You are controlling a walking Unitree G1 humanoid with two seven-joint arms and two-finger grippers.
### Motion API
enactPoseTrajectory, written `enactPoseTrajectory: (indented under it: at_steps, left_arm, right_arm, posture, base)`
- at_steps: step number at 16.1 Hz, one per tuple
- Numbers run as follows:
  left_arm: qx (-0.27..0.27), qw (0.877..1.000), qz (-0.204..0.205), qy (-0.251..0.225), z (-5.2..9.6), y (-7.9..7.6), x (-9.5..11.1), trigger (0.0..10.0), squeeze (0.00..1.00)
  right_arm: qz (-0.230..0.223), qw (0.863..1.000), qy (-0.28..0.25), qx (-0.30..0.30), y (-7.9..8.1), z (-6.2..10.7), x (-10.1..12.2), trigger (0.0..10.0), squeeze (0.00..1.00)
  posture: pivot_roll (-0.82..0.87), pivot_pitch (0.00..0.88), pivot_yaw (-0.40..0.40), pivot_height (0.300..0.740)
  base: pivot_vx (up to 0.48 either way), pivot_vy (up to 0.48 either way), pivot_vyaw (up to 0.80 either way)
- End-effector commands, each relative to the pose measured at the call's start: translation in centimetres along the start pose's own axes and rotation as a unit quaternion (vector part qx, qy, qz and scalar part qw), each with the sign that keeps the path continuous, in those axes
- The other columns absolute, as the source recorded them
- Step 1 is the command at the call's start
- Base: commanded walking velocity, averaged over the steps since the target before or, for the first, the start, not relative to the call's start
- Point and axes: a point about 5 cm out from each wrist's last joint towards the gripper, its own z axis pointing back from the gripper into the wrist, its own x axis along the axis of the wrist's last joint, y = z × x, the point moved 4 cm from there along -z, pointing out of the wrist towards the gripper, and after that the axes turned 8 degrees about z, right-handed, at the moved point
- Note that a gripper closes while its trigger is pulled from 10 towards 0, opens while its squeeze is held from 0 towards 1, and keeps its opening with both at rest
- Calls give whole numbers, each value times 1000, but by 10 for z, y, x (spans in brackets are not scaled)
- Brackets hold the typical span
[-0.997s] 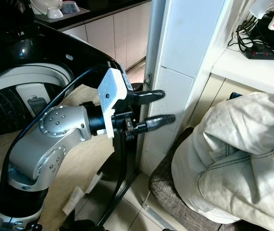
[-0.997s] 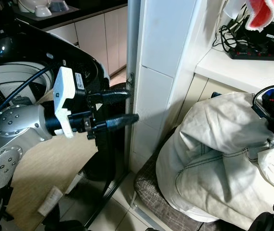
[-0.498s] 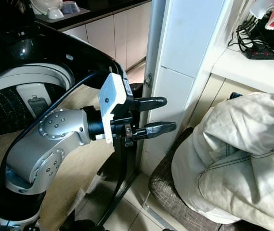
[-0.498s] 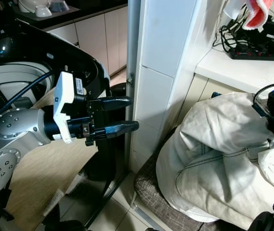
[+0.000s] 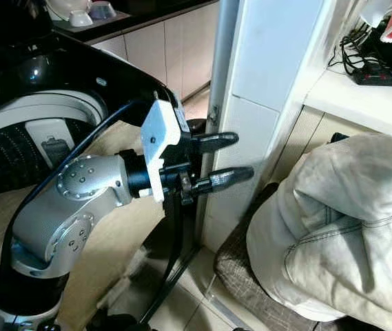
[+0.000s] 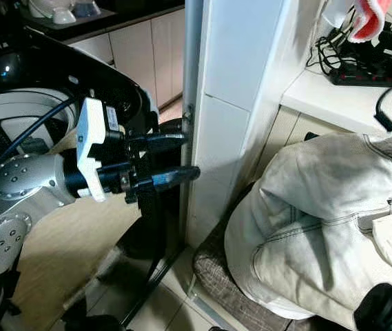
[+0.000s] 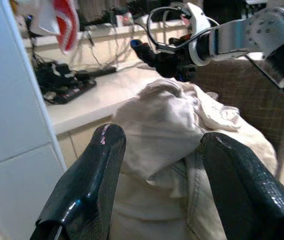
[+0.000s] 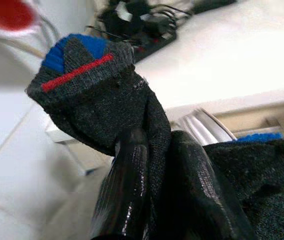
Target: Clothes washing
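Observation:
A heap of cream clothes [image 5: 340, 227] lies on a chair with a checked cushion [image 5: 240, 279] at the right. My right gripper [image 8: 156, 145] is shut on a dark sock [image 8: 87, 70] with a blue toe and a red stripe, lifted above the heap. The left wrist view shows that right gripper [image 7: 164, 56] over the clothes, the sock's blue tip [image 7: 138, 46] sticking out. My left gripper [image 5: 238, 157] is open and empty in front of the white pillar, pointing toward the heap. The washing machine [image 5: 37, 117], its drum open, stands at the left.
A white tiled pillar [image 5: 264, 103] and a metal pole stand between the machine and the chair. A white counter [image 5: 361, 100] behind the heap carries a power strip with cables [image 5: 382, 69]. A red and white cloth [image 6: 371, 17] hangs above it. Bowls [image 5: 78, 14] sit far back.
My right gripper has risen with the sock from the top of the heap toward the counter's height. The left gripper shifted slightly and stays open.

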Motion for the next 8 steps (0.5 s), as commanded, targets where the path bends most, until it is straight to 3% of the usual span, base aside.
enactPoseTrajectory:
  at_steps: [1, 2, 3, 4, 5, 6, 8]
  left_arm:
    - [15, 999, -26, -16, 0, 4, 12, 10000, 0]
    - [32, 998, -39, -27, 0, 8, 18, 10000, 0]
    - [89, 992, -68, -52, -4, 22, 33, 10000, 0]
    - [107, 989, -70, -68, -8, 27, 39, 10000, 0]
    - [115, 986, -22, -118, -11, 30, 50, 10000, 953]
    - [114, 982, 17, -151, -14, 30, 56, 10000, 1000]
    - [125, 971, 83, -184, -21, 35, 59, 10000, 1000]
  right_arm:
    - [19, 997, -50, 48, 20, 10, 32, 0, 0]
    - [30, 991, -68, 115, 43, 18, 44, 0, 0]
    - [56, 953, -78, 289, 103, 44, 45, 0, 0]
    - [74, 932, -80, 345, 125, 55, 38, 0, 0]
    - [88, 912, -77, 393, 147, 65, 24, 0, 0]
    - [89, 898, -80, 424, 164, 71, 13, 0, 0]
    - [68, 872, -86, 476, 193, 82, -5, 0, 0]
  posture:
    - [-30, 6, -44, 740]
    - [-32, 5, -44, 740]
    - [-33, 4, -44, 740]
    - [-30, 4, -47, 740]
    - [-30, 4, -49, 740]
    - [-28, 6, -52, 740]
    - [-16, 9, -60, 740]
  base:
    - [0, 0, 0]
    - [0, 0, 0]
    - [0, 0, 0]
    - [0, 0, 0]
    - [0, 0, 0]
    - [0, 0, 0]
    - [0, 0, 0]
